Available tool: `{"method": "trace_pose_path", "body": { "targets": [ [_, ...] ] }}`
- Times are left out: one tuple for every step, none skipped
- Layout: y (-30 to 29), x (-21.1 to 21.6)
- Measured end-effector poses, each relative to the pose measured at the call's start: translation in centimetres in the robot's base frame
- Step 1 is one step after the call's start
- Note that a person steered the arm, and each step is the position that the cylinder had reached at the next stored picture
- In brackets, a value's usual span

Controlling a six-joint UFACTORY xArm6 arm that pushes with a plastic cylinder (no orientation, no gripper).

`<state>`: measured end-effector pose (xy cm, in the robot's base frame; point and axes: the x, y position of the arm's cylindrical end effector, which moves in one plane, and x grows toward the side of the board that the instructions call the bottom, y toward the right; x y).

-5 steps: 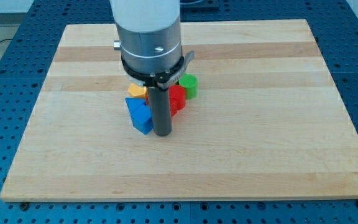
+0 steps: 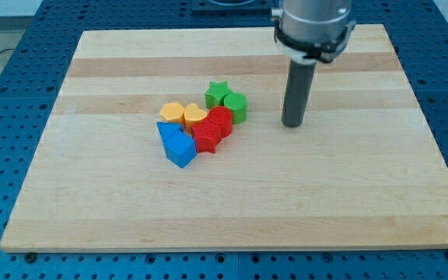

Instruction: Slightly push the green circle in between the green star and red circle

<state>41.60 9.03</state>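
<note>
The green circle (image 2: 236, 106) sits at the right end of a tight cluster near the board's middle. The green star (image 2: 218, 94) touches it on its upper left. The red circle (image 2: 220, 120) lies just below and left of it. My tip (image 2: 292, 123) rests on the board to the right of the green circle, a clear gap away from it.
A red star (image 2: 206, 137), two yellow blocks (image 2: 183, 114) and two blue blocks (image 2: 176, 143) make up the rest of the cluster, to the left and below. The wooden board (image 2: 364, 194) lies on a blue perforated table.
The arm has moved from over the cluster's lower side up and to the right. The green star, hidden before, now shows. The blocks look unmoved.
</note>
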Motion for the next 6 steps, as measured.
{"method": "trace_pose_path", "body": {
  "targets": [
    [-1.3,-1.8],
    [-3.1,-2.2],
    [-6.2,-2.2],
    [-9.6,-2.2],
    [-10.4,-2.3],
    [-8.2,-3.4]
  ]
}}
